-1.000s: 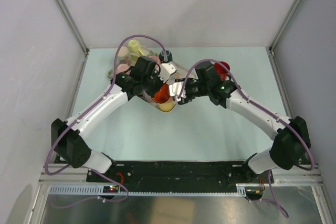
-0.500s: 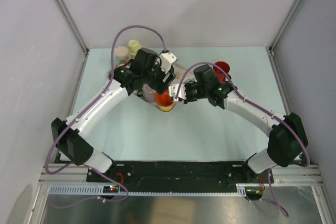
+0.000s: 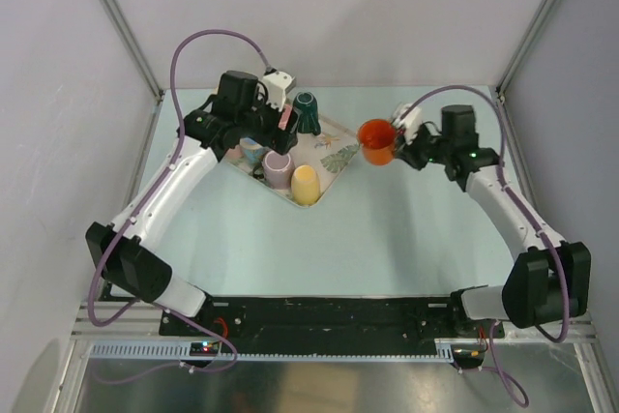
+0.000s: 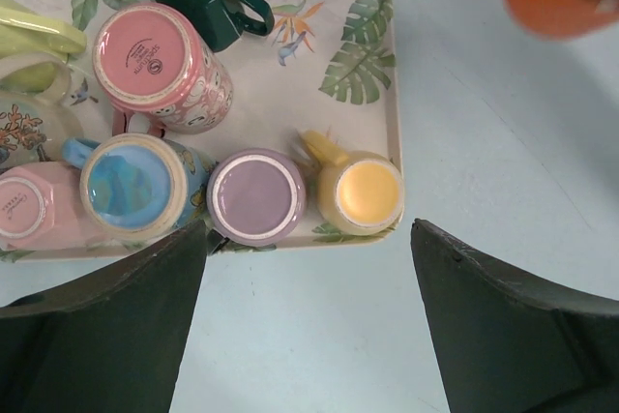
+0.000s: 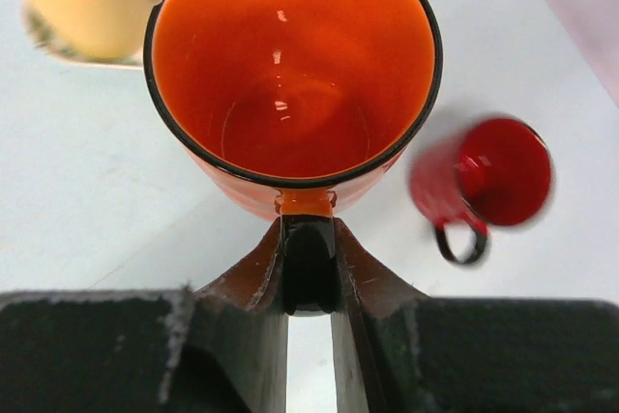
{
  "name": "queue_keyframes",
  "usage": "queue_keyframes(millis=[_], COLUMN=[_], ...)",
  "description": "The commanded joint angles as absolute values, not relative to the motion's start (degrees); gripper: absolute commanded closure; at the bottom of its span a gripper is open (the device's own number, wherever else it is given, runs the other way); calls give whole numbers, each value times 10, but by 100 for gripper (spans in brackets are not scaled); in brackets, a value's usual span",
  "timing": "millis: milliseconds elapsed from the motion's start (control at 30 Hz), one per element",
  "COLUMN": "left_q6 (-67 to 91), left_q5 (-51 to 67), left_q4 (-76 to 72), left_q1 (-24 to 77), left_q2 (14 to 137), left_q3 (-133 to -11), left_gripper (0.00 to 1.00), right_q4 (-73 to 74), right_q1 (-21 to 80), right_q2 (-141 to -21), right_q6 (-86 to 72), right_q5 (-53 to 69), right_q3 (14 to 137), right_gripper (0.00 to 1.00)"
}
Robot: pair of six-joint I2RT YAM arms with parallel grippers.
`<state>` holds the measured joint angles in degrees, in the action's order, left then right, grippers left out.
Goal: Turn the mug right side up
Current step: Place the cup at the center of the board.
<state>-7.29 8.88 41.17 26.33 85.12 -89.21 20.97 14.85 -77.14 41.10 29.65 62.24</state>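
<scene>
- Mug (image 5: 290,74) is clamped by its handle in the right gripper (image 5: 309,244), mouth up, just beside the tray (image 3: 336,149).
- Left gripper (image 4: 309,331) is held wide open over the tray.

Top camera overlooking everything; left wrist looking down on leaf-printed cream tray (image 4: 392,123); right wrist peering closely into orange glazed mug (image 5: 290,74), all views sharing it

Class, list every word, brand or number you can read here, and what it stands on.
No text can be read.
Base of the large pink mug: round printed stamp, too small to read.
Base of the second pink mug, left edge: curved print, too blurred.
The orange mug and tray carry no writing.
</scene>
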Motion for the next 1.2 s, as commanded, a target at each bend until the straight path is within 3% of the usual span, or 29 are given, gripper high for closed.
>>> queue_keyframes(millis=[0,233,400,833,1167], left_q6=[-46,-77,-111,-125,-107], left_q5=[108,101,84,50,60], left_q4=[404,405,405,404,404], left_q1=[251,243,241,228,228], left_q2=[872,883,883,902,888], left_q3=[-932,-942,-939,-945,-921], left_gripper=[10,10,10,10,10], right_q4=[100,-21,-45,1,37], right_q1=[63,-78,-126,-123,-98], right_q2=[-745,-843,-948,-1124,-1145], right_q6=[277,196,190,229,272], right_q5=[327,277,271,252,233], right_q3=[630,667,735,869,864], right_gripper=[100,100,100,100,100])
